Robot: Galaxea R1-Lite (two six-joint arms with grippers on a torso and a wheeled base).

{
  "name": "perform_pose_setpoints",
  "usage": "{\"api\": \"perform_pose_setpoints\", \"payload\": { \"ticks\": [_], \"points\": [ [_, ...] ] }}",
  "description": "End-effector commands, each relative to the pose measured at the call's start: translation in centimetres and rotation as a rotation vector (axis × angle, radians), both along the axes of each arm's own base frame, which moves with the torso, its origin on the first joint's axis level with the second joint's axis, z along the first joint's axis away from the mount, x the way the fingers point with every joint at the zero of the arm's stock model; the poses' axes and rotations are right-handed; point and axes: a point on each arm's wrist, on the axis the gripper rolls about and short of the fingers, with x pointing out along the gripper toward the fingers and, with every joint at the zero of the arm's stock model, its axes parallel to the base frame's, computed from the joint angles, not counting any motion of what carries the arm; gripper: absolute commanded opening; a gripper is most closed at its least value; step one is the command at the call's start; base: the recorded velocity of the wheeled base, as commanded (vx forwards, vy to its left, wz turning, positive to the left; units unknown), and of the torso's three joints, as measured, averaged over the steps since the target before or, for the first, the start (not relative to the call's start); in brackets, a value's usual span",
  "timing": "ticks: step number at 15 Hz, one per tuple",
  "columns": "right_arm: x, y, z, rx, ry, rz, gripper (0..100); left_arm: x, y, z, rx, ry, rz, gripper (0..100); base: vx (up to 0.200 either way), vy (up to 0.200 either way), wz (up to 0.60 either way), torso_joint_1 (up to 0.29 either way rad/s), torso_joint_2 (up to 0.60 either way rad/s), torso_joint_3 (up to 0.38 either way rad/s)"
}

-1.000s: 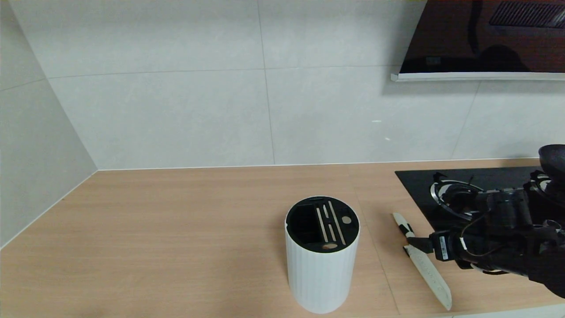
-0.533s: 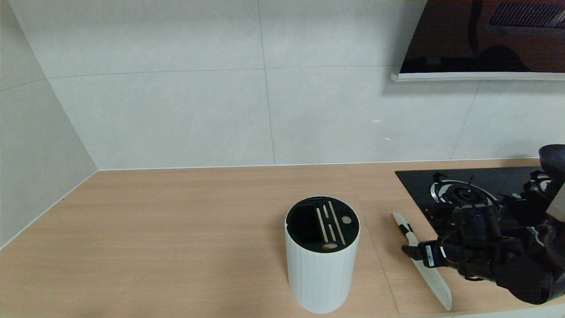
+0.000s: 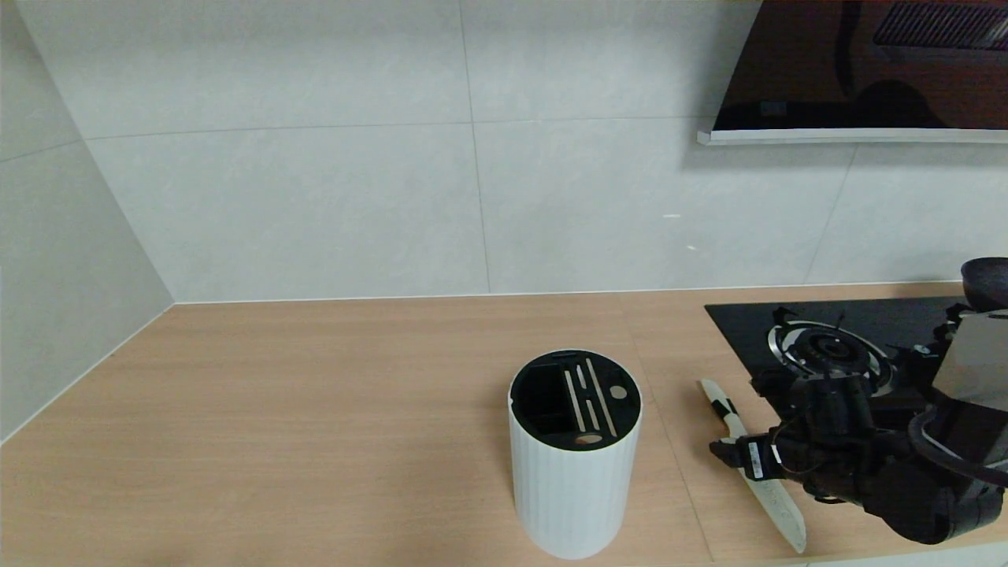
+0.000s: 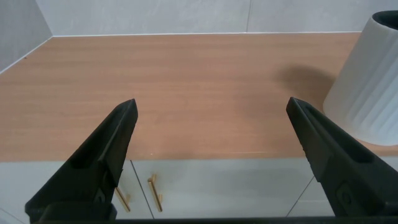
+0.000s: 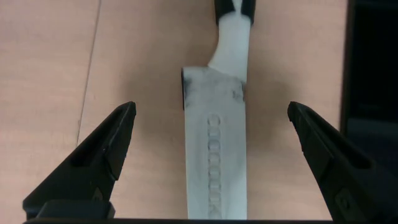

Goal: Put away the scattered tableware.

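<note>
A white knife [image 3: 776, 505] with a white and black handle lies flat on the wooden counter, between the white ribbed knife holder [image 3: 573, 465] and the hob. My right gripper [image 3: 720, 450] hovers over it where blade meets handle. It is open, one finger on each side of the knife [image 5: 214, 155], nothing gripped. The right gripper [image 5: 211, 112] straddles the blade near its heel. My left gripper [image 4: 211, 106] is open and empty above the counter's front edge, with the knife holder [image 4: 364, 87] off to one side.
A black gas hob [image 3: 827, 346] with a burner lies right of the knife, a dark pot [image 3: 984, 279] at its far edge. A range hood [image 3: 866, 71] hangs above. Tiled walls close the back and left. Cabinet handles [image 4: 152, 193] show below the counter edge.
My right gripper has swung left and lowered toward the knife, and now straddles the blade near the handle. The knife and the holder have not moved.
</note>
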Motion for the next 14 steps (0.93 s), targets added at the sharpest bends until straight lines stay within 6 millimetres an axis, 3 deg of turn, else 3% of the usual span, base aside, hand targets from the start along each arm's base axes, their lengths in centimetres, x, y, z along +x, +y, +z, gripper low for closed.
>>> {"api": "perform_pose_setpoints", "payload": {
  "ticks": [1,12,13,14],
  "points": [
    [0.3,0.1,-1.0,-0.012,0.011,-0.009,100,0.0,0.0,0.0,-0.001,0.000,0.000,100,0.000,0.000,0.00,0.000,0.00,0.000],
    [0.6,0.0,-2.0,-0.026,0.027,-0.025,100,0.0,0.0,0.0,-0.001,0.000,0.002,100,0.000,0.000,0.00,0.000,0.00,0.000],
    [0.6,0.0,-2.0,-0.025,0.027,-0.026,0,0.0,0.0,0.0,0.001,0.000,0.000,100,0.000,0.000,0.00,0.000,0.00,0.000],
    [0.6,0.0,-2.0,-0.025,0.027,-0.026,0,0.0,0.0,0.0,-0.001,0.000,0.000,100,0.000,0.000,0.00,0.000,0.00,0.000]
  ]
}}
